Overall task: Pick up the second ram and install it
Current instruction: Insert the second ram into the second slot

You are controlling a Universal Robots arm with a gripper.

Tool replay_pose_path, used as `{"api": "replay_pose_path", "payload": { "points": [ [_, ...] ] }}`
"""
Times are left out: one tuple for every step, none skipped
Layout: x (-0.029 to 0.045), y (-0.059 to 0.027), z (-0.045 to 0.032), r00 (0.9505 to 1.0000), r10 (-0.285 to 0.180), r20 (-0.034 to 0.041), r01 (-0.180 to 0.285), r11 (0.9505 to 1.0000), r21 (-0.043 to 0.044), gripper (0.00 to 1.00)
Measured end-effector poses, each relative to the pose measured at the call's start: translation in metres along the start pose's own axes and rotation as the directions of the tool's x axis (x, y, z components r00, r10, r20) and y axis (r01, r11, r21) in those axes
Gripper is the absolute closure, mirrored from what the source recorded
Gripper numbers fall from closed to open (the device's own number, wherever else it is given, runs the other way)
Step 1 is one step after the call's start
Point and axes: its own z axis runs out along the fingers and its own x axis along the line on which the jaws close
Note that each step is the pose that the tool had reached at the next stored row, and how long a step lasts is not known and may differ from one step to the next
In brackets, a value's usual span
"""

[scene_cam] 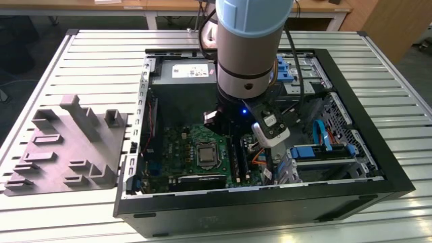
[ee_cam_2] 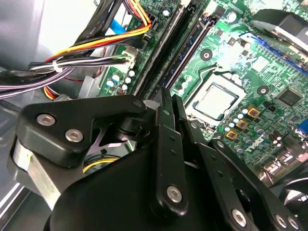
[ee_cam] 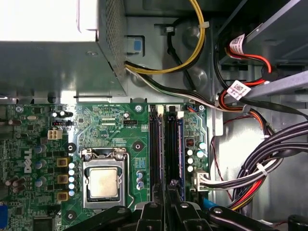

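- Pincer [ee_cam: 169, 204] sits low inside the open computer case [scene_cam: 378, 167], directly over the memory slots [ee_cam: 156, 149] beside the processor socket [ee_cam: 103, 180].
- Its fingers [ee_cam_2: 168, 144] are drawn narrow, nearly together, about to pinch the top edge of the second ram [ee_cam: 172, 149].
- Second ram stands on edge in a slot, dark and thin; its long axis runs along the slots, parallel to the socket's side, away from the pincer toward the grey power supply [ee_cam: 62, 67].
- Whether it is fully seated: cannot tell.
- In the exterior view, the purple-grey tray [scene_cam: 64, 147] lies on the slatted tabletop [scene_cam: 101, 61] at the exterior view's left of the case.
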Motion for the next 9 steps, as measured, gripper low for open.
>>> {"api": "replay_pose_path", "payload": {
  "points": [
    [0.0000,0.0000,0.0000,1.0000,0.000,0.0000,0.000,1.0000,-0.0001,0.82],
    [0.0000,0.0000,0.0000,1.0000,0.000,0.0000,0.000,1.0000,0.0000,0.82],
    [0.0000,0.0000,0.0000,1.0000,0.000,0.0000,0.000,1.0000,-0.0001,0.83],
    [0.0000,0.0000,0.0000,1.0000,0.000,0.0000,0.000,1.0000,0.0000,0.83],
    [0.0000,0.0000,0.0000,1.0000,0.000,0.0000,0.000,1.0000,-0.0001,0.89],
    [0.0000,0.0000,0.0000,1.0000,0.000,0.0000,0.000,1.0000,-0.0001,0.89],
    [0.0000,0.0000,0.0000,1.0000,0.000,0.0000,0.000,1.0000,0.0000,0.90],
    [0.0000,0.0000,0.0000,1.0000,0.000,0.0000,0.000,1.0000,0.0000,0.90],
    [0.0000,0.0000,0.0000,1.0000,0.000,0.0000,0.000,1.0000,-0.0001,0.90]
  ]
}}
